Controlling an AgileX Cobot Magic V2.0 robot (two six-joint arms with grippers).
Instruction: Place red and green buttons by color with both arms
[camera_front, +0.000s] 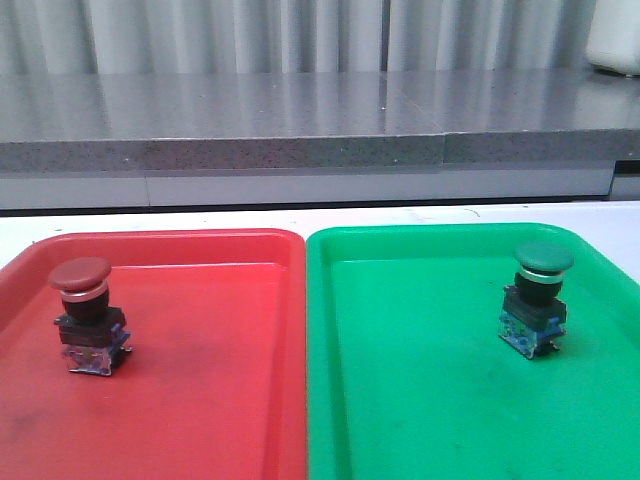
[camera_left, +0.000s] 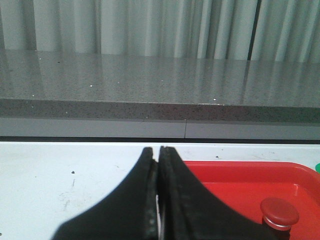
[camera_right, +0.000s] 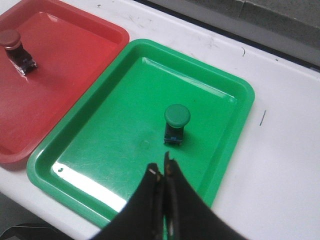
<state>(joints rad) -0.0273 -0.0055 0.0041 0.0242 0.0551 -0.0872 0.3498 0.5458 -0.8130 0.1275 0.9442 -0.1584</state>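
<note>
The red button (camera_front: 88, 313) stands upright in the red tray (camera_front: 200, 400), at its left side. It also shows in the left wrist view (camera_left: 279, 213) and the right wrist view (camera_right: 15, 50). The green button (camera_front: 538, 296) stands upright in the green tray (camera_front: 420, 400), at its right side, and shows in the right wrist view (camera_right: 176, 123). My left gripper (camera_left: 158, 152) is shut and empty, low over the white table beside the red tray. My right gripper (camera_right: 163, 167) is shut and empty, raised above the green tray, apart from the green button. Neither gripper shows in the front view.
The two trays lie side by side on the white table (camera_right: 280, 165). A grey speckled counter (camera_front: 300, 130) runs behind the table, with a curtain behind it. A white object (camera_front: 615, 35) stands on the counter at the far right.
</note>
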